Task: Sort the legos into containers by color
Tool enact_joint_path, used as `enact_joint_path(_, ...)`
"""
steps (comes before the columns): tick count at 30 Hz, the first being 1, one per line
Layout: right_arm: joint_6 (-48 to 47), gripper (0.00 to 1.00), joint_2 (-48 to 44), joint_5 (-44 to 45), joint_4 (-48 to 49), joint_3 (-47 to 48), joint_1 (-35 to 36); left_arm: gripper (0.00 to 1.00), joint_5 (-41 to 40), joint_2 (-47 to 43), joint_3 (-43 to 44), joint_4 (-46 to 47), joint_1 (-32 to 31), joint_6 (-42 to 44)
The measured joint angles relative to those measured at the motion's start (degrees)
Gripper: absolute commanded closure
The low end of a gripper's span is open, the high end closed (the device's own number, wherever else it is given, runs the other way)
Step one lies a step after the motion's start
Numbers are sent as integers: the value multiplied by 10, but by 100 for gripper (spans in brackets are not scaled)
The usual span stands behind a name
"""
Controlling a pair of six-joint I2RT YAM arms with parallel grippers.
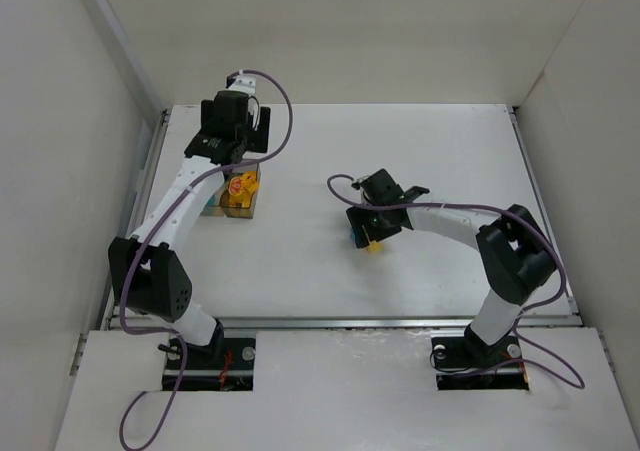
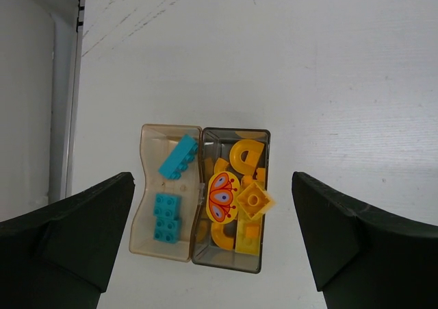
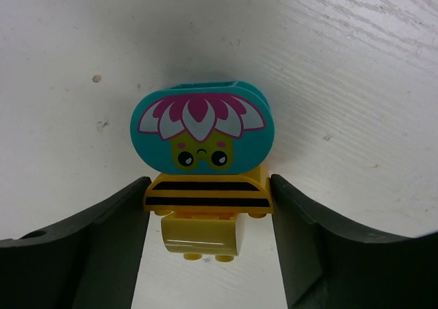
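Note:
Two joined boxes stand at the table's left. The tan-clear box holds two cyan bricks. The smoky grey box holds several yellow pieces and an oval butterfly tile. My left gripper is open and empty, high above the boxes, with one finger on each side of them. My right gripper is shut on a small stack: a cyan flower-face piece over a yellow black-striped brick and a pale yellow piece. It sits mid-table in the top view.
White walls enclose the table on the left, back and right. A metal rail runs along the table's left edge beside the boxes. The right arm's cable loops over the table's right half.

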Motion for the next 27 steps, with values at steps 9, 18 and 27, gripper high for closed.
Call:
enact_joint_path(9,-3,81,2,12,2,2,1,2,-15,-14,-10,9,-15,3)
enact_joint_path(18,-78,82,-41,-60,-16,60,0,8,23,-46,-56,22,-38,84)
enact_joint_path(27,-159,79,-73,-260,-16,210,-52,8,120,-237,-240,146,-61,420)
